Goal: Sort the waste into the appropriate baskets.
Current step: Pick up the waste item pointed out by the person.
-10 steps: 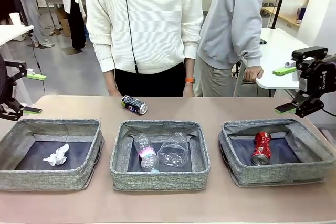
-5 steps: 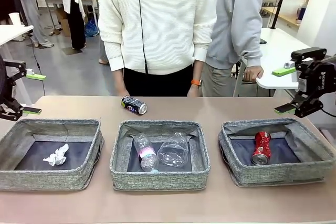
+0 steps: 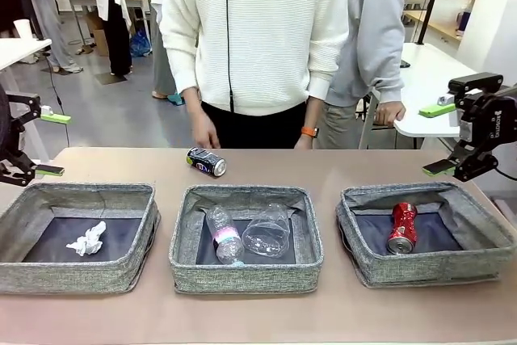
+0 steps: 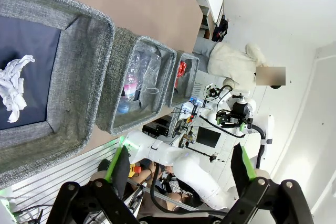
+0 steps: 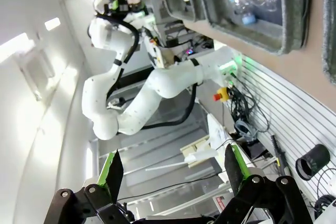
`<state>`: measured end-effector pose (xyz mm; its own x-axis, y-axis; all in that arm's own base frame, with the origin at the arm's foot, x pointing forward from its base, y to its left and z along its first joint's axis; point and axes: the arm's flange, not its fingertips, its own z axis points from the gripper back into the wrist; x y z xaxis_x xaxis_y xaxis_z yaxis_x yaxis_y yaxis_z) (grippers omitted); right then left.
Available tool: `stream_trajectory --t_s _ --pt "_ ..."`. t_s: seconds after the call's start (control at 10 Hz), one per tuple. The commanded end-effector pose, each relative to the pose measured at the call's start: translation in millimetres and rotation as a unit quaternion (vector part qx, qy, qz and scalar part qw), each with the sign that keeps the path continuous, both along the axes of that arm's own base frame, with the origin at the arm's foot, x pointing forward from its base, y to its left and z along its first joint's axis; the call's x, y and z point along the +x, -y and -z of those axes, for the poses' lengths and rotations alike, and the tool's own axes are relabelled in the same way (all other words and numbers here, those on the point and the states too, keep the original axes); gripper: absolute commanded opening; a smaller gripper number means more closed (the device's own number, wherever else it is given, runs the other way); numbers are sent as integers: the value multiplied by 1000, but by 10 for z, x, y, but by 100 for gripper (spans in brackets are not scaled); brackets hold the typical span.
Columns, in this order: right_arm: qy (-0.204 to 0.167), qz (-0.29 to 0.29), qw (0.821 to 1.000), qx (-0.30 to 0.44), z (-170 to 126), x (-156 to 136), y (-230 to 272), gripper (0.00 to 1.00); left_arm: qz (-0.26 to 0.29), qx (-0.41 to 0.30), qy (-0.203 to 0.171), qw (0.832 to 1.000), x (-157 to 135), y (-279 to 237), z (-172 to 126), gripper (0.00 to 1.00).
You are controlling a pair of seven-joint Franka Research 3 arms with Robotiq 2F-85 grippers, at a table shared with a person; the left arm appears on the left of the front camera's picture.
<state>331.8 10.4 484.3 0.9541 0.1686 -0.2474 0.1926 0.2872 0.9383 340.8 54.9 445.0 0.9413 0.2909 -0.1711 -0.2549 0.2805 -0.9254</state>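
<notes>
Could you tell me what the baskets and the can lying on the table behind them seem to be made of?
The baskets look like grey woven fabric, matte, with soft folded rims and a darker lining. The dark blue can appears to be thin printed metal, probably aluminium, judging by its glossy sheen.

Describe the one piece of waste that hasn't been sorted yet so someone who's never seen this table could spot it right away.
Start at the three grey baskets in a row; take the middle basket. Just beyond its far rim, on the bare brown table near the person's hand, lies a dark blue can on its side. It is the only piece outside a basket.
</notes>
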Motion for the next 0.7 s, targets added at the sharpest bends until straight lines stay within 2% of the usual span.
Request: stream_trajectory --t_s 0.0,0.6 --pt "-1 2 1000 10 -31 2 -25 100 6 -1 8 1000 -18 -6 -7 100" --pt "-1 2 1000 10 -31 2 -25 100 6 -1 8 1000 -18 -6 -7 100"
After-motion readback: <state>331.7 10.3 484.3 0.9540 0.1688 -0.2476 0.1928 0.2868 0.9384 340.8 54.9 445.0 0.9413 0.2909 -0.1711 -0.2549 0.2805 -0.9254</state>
